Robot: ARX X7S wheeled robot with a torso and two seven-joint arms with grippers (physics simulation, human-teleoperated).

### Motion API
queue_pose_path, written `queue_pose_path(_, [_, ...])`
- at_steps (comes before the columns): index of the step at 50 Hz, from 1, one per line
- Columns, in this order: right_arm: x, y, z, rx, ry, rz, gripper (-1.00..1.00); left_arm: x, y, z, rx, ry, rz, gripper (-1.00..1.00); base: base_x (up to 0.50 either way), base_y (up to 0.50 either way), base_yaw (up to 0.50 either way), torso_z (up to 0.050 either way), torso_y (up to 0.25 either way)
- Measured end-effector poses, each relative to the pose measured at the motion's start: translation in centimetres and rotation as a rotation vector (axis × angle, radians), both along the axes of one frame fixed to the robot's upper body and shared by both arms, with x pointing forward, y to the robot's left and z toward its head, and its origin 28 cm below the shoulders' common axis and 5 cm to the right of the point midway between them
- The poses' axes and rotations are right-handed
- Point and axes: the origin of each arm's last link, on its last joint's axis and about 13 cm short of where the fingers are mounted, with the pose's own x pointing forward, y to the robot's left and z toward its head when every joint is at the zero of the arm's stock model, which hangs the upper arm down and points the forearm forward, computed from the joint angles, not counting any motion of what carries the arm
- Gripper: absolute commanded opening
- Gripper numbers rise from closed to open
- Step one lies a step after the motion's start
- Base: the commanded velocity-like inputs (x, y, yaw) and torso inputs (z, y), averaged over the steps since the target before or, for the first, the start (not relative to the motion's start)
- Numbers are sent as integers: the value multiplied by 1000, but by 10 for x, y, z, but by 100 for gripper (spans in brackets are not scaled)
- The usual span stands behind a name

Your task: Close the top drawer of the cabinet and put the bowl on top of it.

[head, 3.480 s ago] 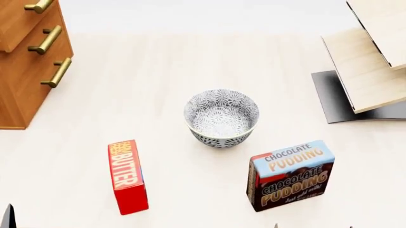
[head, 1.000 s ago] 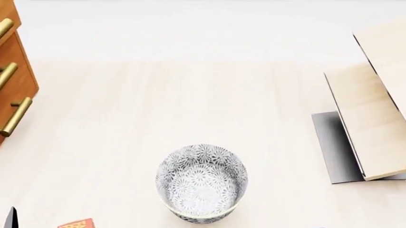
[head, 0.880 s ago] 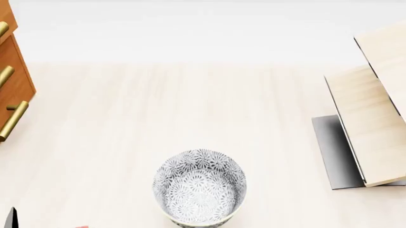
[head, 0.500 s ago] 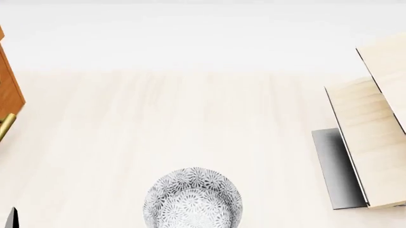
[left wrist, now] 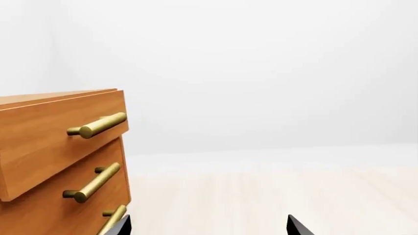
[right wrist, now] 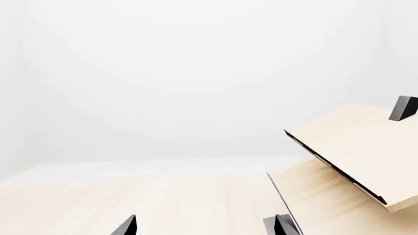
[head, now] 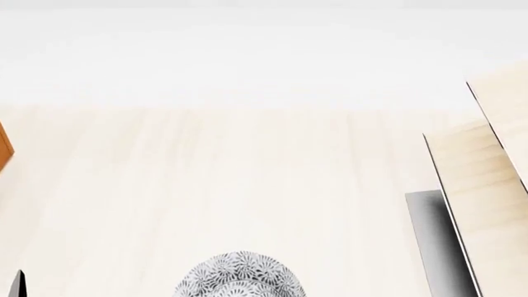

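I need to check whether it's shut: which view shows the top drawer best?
The left wrist view: the top drawer and its brass handle are plainly seen, jutting out past the drawer below. The head view catches only a cabinet sliver; the right wrist view shows none.

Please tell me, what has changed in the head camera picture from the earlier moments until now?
The head view has shifted: the bowl slid down to the picture's lower edge, the cabinet almost left at the left, and the butter and pudding boxes are out of sight. Nothing was grasped or released. The bowl, the cabinet and the slanted rack keep their places on the table.
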Motion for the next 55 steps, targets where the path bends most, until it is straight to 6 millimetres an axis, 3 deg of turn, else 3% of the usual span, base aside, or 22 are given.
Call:
queue_pose_path(14, [-1,1,9,-3,0,-2,100,0,0,-1,1,2,-2,100,15,-1,0,0,0])
queue_pose_path(55, [-11,4,4,-17,-15,-6,100,3,-2,-4,15,16,-10,100,0,0,0,0,0])
